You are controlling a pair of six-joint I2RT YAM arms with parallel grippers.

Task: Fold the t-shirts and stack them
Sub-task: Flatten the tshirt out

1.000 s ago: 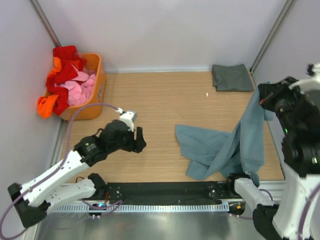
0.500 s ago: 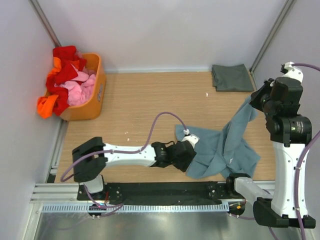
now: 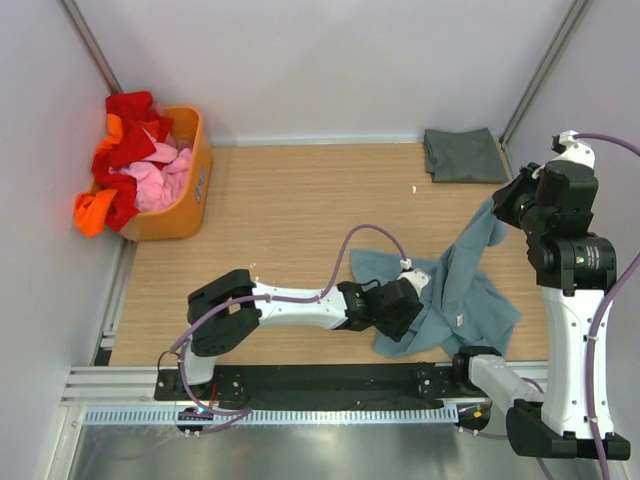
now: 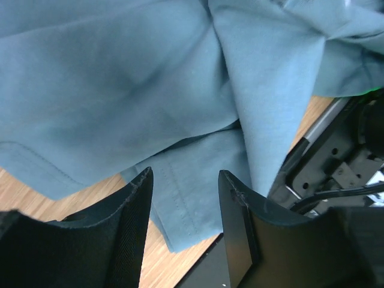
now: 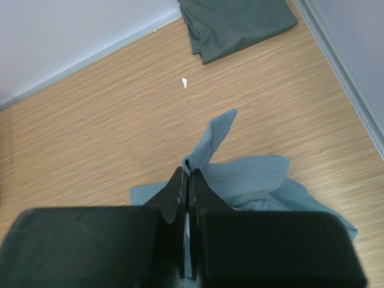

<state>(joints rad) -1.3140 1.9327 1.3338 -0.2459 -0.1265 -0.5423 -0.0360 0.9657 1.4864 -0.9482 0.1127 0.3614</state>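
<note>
The blue-teal t-shirt (image 3: 455, 290) lies crumpled on the wooden table at the near right. One corner of it is lifted up to my right gripper (image 3: 503, 206), which is shut on that corner (image 5: 207, 144) above the table. My left gripper (image 3: 410, 312) is open and low over the shirt's near hem (image 4: 192, 204). The cloth lies between and beyond its fingers (image 4: 237, 198), and none of it is pinched. The dark grey-green t-shirt (image 3: 463, 155) lies folded at the far right corner, and it also shows in the right wrist view (image 5: 237, 24).
An orange basket (image 3: 196, 170) heaped with red, pink and orange clothes stands at the far left. A small white scrap (image 3: 414, 188) lies on the table near the folded shirt. A black rail (image 3: 330, 380) runs along the near edge. Walls close in three sides.
My left arm has swung from the left side of the table across to the blue shirt's near hem. My right gripper has come down and back with the corner, so the shirt hangs lower.
</note>
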